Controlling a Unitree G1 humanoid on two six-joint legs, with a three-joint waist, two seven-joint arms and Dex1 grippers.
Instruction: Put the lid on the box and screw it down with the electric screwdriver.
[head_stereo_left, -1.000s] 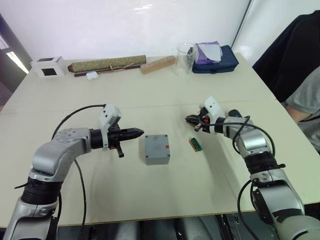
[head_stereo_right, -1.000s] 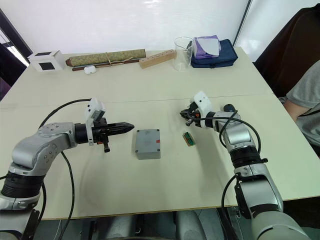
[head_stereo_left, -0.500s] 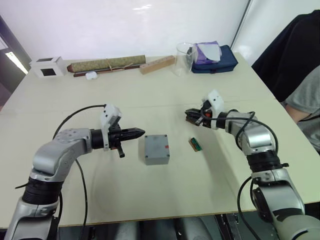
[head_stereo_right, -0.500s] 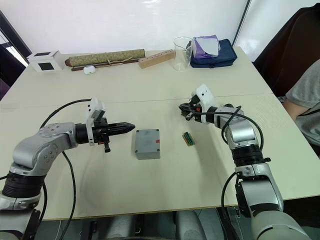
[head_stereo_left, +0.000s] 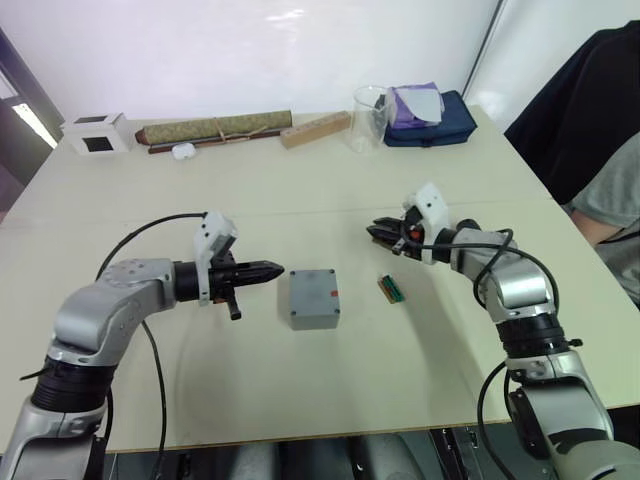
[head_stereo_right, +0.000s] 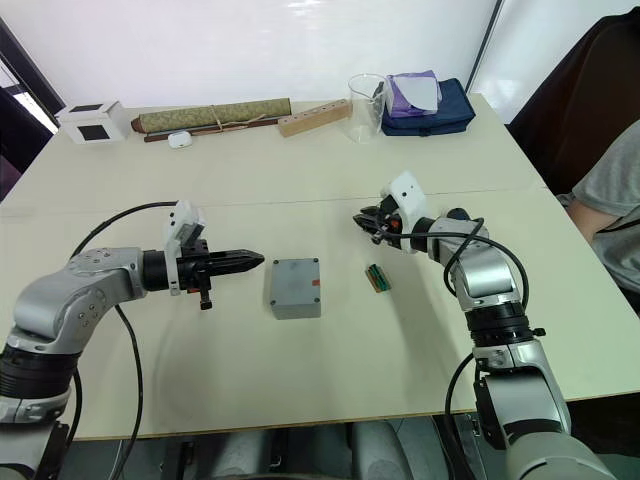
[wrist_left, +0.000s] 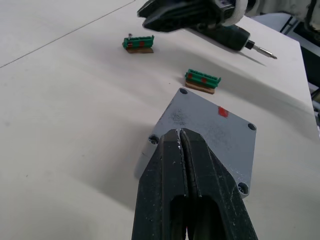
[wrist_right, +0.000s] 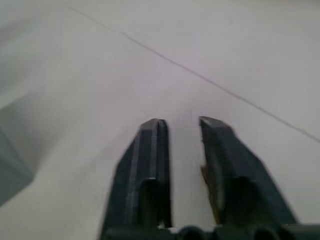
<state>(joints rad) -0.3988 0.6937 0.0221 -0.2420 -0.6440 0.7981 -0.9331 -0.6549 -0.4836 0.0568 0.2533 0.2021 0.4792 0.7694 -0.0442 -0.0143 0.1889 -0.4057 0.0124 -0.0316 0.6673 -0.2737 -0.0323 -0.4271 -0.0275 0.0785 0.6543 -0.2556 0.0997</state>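
Over the last second the left gripper (head_stereo_left: 272, 270) has drawn back a little to the left, opening a gap to the box, while the right gripper (head_stereo_left: 378, 231) has lifted and swung slightly further from the near edge. Going left to right: the left gripper hovers just left of the box (head_stereo_left: 313, 298) with its fingers (wrist_left: 172, 165) pressed together on nothing. The box sits mid-table with the lid (wrist_left: 212, 135) already flat on it, red mark up, and screw heads showing at the corners. Right of it lies a small green terminal block (head_stereo_left: 391, 289), with a second green block (wrist_left: 138, 42) further off in the left wrist view. The right gripper hangs above the table, far right of the box, its fingers (wrist_right: 150, 165) parted and empty. The electric screwdriver (wrist_left: 235, 39) lies beyond it, bit pointing away; its exact spot on the table is hard to judge from that angle. The screwdriver looks rigid, smooth and fairly light, likely to roll or slip, so gripping mid-barrel across its width seems soundest. The box looks stiff and stable, and pinching its side walls should steady it.
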